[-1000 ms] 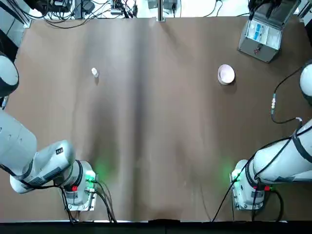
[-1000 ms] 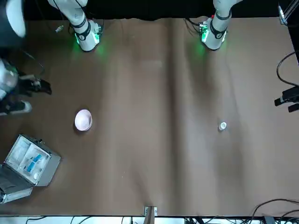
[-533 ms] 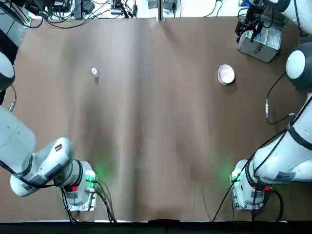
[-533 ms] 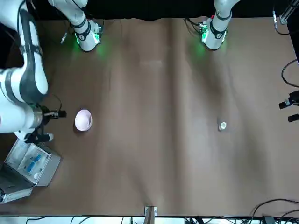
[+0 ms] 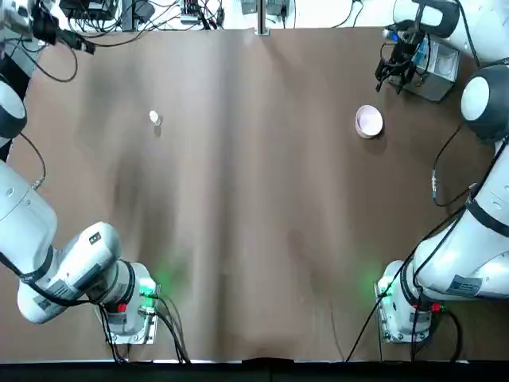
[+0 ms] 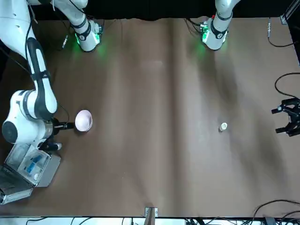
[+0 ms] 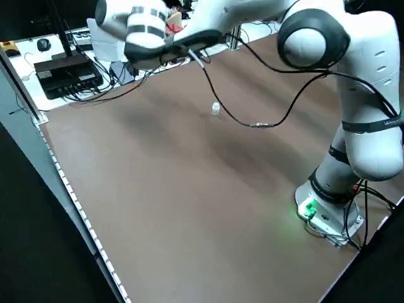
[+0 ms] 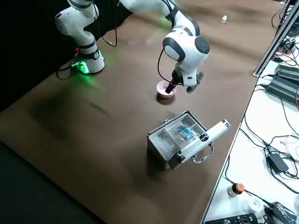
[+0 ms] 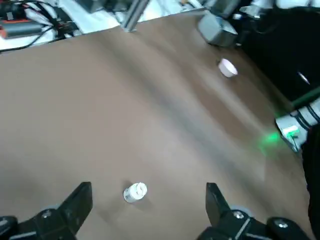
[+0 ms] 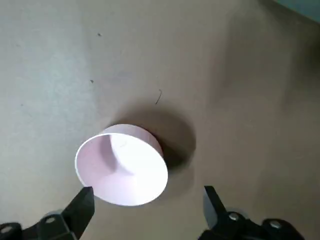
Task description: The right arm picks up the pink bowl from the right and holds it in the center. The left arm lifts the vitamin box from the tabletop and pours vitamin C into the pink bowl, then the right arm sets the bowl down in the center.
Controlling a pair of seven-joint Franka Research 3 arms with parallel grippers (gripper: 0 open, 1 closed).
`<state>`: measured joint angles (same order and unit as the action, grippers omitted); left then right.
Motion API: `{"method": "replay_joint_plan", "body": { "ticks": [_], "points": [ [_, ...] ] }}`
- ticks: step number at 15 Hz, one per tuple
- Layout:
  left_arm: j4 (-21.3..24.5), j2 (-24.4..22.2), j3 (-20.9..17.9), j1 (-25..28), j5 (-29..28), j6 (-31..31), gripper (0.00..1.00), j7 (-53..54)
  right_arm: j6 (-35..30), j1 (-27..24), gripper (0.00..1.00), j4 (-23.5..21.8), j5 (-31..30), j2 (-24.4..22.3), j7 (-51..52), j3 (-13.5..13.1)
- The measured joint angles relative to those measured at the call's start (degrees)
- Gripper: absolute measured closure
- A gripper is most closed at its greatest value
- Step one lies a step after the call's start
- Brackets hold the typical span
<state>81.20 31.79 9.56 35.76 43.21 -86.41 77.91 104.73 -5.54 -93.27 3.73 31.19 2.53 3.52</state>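
Note:
The pink bowl [image 5: 369,122] stands upright on the tabletop [image 5: 254,223] at the far right. My right gripper [image 5: 391,70] hovers open just beyond it, beside the grey case. In the right wrist view the bowl [image 10: 121,165] lies a little ahead of the spread fingers [image 10: 82,202], untouched. The vitamin box [image 5: 154,118], a tiny whitish cylinder, stands at the far left. My left gripper [image 6: 287,120] hangs open above the table's far left corner, well away from the box. In the left wrist view the box [image 9: 135,192] shows between the wide-open fingers [image 9: 80,197], lower down on the table.
An open grey hinged case [image 5: 433,65] with blue-white contents sits in the far right corner, right behind the right gripper. Cables and equipment [image 5: 103,12] line the far edge. The arm bases [image 5: 127,306] with green lights stand at the near edge.
The right gripper has come down toward the bowl. The left gripper has swung into view at the far left corner. Bowl and box have stayed put.

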Motion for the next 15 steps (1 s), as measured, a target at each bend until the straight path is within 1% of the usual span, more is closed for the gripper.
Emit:
{"method": "replay_joint_plan", "body": {
  "ticks": [2,3,8,9,10,11,12,13,14,15],
  "points": [
    [0.0,2.8,0.1,1.0,1.2,1.3,0.00,7.0,1.8,0.0,0.04,-2.1,0.0,0.1,0.0,0.0],
    [0.0,5.6,0.1,1.8,3.0,3.2,0.00,13.9,2.4,-0.1,0.10,-3.6,0.0,0.1,0.1,0.0],
    [0.1,12.0,0.1,2.8,6.9,7.1,0.00,29.8,5.5,-0.5,0.19,-7.8,0.0,0.1,0.2,-0.2],
    [0.1,13.3,0.1,2.8,7.3,7.8,0.00,33.5,5.6,-0.8,0.27,-8.1,0.0,0.1,0.2,-0.2],
    [0.1,14.5,0.1,2.9,7.6,8.2,0.00,37.7,5.7,-1.2,0.30,-8.3,0.0,0.1,0.2,-0.2],
    [0.1,15.7,0.2,2.9,7.7,8.4,0.00,41.7,5.7,-1.5,0.31,-8.4,0.0,0.1,0.2,-0.2],
    [0.1,16.7,0.2,2.9,7.7,8.6,0.00,44.7,5.7,-1.7,0.38,-8.6,0.0,0.1,0.2,-0.2],
    [0.0,17.6,0.3,2.9,7.7,8.6,0.00,47.1,5.7,-1.8,0.38,-8.7,0.0,0.1,0.2,-0.2],
    [0.0,18.4,0.3,2.9,7.7,8.7,0.00,49.1,6.0,-1.7,0.41,-8.9,0.0,0.3,0.2,-0.2],
    [-0.1,18.9,0.5,2.9,7.7,9.0,0.00,51.1,6.5,-1.7,0.49,-9.1,0.0,0.5,0.2,-0.1]
  ]
}}
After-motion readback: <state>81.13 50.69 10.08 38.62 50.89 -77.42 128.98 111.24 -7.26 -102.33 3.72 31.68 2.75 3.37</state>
